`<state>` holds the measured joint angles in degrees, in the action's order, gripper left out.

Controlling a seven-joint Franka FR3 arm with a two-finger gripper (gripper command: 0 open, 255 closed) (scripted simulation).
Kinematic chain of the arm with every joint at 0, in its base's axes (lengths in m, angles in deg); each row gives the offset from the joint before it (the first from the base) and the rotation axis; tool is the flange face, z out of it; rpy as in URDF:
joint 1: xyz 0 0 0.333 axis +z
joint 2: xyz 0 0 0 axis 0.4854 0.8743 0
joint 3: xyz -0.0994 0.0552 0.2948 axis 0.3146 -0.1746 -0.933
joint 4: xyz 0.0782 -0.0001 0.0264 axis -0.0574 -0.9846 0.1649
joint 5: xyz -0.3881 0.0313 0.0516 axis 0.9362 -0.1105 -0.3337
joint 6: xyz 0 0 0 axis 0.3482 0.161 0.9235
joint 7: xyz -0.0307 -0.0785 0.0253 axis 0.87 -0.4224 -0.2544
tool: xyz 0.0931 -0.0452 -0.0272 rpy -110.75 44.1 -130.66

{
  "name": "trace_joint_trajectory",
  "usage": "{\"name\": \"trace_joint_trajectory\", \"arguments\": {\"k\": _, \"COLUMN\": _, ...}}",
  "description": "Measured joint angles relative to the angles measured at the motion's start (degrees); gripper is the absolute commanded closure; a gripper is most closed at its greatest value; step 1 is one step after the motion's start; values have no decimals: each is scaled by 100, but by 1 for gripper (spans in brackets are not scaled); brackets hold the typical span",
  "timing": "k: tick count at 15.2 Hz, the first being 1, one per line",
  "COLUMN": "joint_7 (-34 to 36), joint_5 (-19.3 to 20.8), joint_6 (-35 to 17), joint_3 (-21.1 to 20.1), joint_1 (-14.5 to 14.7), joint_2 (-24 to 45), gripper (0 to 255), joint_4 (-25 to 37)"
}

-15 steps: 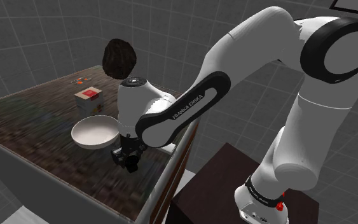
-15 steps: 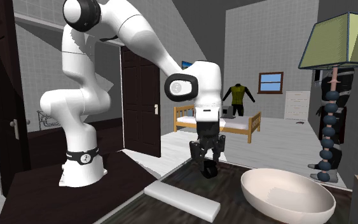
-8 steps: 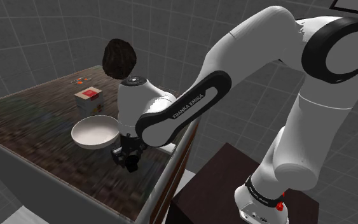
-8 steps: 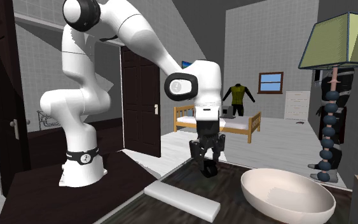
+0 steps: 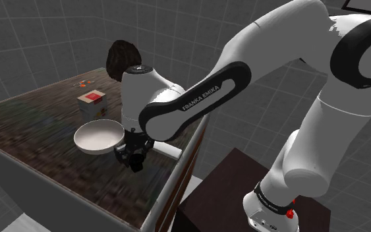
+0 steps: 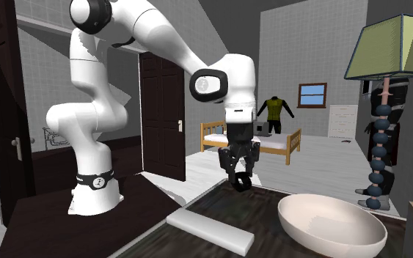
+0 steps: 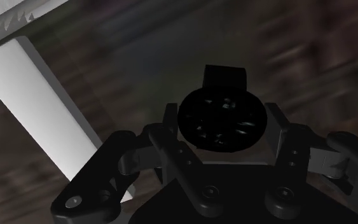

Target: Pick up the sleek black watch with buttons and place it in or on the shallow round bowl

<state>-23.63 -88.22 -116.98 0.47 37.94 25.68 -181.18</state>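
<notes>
one black gripper (image 7: pixel 223 127) right up close, its two fingers (image 7: pixel 171 124) pressed in on either side of one watch (image 7: pixel 220 119); that's a firm clasp on the round glossy black case, with a squared stub of strap jutting past it; the wrist view gives the dimpled face of the case, which the other two views don't resolve; in the second exterior view the watch (image 6: pixel 241 182) hangs under the gripper (image 6: pixel 239 174), clear of the tabletop and off to the left of the bowl, not over it; the shoulder view has the gripper (image 5: pixel 136 160) low beside the bowl's near rim; under the hand, one flat white bar (image 7: pixel 50 108), long and square-edged, lying on the dark streaky table (image 7: pixel 139 51); the second exterior view puts that bar (image 6: pixel 208 229) at the table's front edge; next, one shallow round bowl (image 6: pixel 329 220), smooth, off-white; in the shoulder view the bowl (image 5: pixel 98 138) sits mid-table; beyond it one small pale box (image 5: pixel 91 99) with a red top; farther on, a dark rough rounded lump (image 5: pixel 124 59) at the table's far side; the second exterior view alone brings one lamp (image 6: pixel 386 48) with a green shade on a beaded stem, and one wooden bed (image 6: pixel 271 143) in the back room
</notes>
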Motion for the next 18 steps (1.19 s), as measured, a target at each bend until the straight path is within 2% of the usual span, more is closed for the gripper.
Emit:
{"name": "trace_joint_trajectory", "arguments": {"k": 16, "joint_7": -266, "joint_5": -392, "joint_6": 1215, "joint_3": 13, "joint_1": -46, "joint_2": -712, "gripper": 255, "joint_4": 572}}
{"name": "trace_joint_trajectory", "arguments": {"k": 18, "joint_7": -246, "joint_5": -268, "joint_6": 1352, "joint_3": 34, "joint_1": -76, "joint_2": -481, "gripper": 255, "joint_4": 916}}
